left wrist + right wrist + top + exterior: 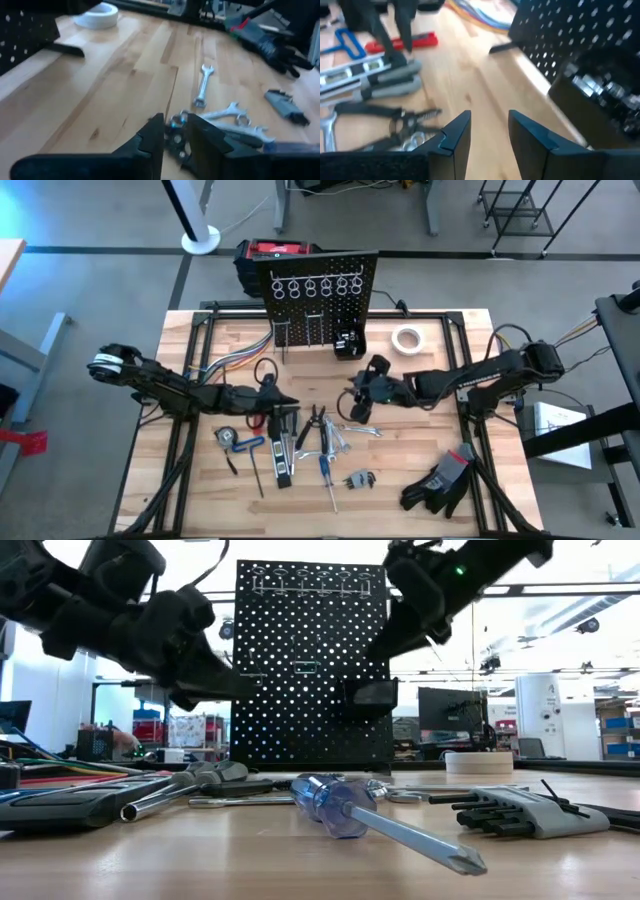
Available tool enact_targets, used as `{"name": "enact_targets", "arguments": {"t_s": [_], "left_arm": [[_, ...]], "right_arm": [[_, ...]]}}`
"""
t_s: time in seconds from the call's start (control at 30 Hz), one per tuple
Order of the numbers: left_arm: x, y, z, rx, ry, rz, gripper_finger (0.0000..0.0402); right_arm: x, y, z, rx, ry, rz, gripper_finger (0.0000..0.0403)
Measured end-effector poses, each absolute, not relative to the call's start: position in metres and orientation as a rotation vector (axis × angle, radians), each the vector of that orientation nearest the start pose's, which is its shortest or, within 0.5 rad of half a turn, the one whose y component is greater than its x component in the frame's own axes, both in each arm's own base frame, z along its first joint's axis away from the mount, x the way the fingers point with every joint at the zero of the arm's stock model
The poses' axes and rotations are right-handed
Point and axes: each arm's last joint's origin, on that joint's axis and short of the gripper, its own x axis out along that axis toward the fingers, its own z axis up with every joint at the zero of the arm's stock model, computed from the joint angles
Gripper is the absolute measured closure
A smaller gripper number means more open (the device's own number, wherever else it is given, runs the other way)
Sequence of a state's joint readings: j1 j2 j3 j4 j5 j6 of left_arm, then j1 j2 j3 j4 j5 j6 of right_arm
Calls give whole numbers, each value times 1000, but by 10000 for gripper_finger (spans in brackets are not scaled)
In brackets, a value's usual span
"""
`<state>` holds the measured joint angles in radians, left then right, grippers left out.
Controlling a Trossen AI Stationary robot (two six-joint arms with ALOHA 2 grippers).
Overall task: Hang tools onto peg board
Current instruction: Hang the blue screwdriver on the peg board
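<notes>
1. My left end effector (283, 418) hovers over the pile of tools (300, 445) near the middle of the counter (190, 490). In its wrist view the fingers (150, 142) stand a narrow gap apart and hold nothing.
2. My right end effector (362, 402) hangs right of the centre, between the tools and the peg board (320, 300). Its fingers (455, 137) are parted a little more and are empty too.
3. The tools lie flat on the counter, none in a grip: black pliers (316, 426), silver wrenches (350, 432), a blue-handled screwdriver (345, 808) and a red-handled tool (281, 454).
4. The peg board stands upright at the far edge, its ring hooks (310, 286) in a row along the top.
5. The relation that matters: the pliers and wrenches lie just below and in front of my left end effector, so I judge the left arm is nearer to them.
6. The pliers' long axis runs about from the board side toward the near edge. I think the fingers must close across this axis.
7. The board is well apart from the pile, so any tool must be carried away from me to reach it.
</notes>
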<state>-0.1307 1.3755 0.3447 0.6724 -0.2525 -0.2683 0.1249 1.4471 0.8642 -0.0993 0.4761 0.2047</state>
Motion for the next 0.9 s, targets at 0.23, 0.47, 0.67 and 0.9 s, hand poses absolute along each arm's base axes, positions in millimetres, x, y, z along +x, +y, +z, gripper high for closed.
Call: {"name": "enact_targets", "arguments": {"t_s": [0.23,0.47,0.67,0.9], "left_arm": [[244,-25,160,-173,316,160,322],[249,-23,168,-142,284,256,322],[254,-22,175,-139,257,308,322],[258,-23,180,-161,249,307,322]], "right_arm": [[275,39,183,86,728,-328,290],[259,55,161,112,745,-283,284],[257,58,146,102,697,-252,292],[259,59,130,97,749,-256,280]]}}
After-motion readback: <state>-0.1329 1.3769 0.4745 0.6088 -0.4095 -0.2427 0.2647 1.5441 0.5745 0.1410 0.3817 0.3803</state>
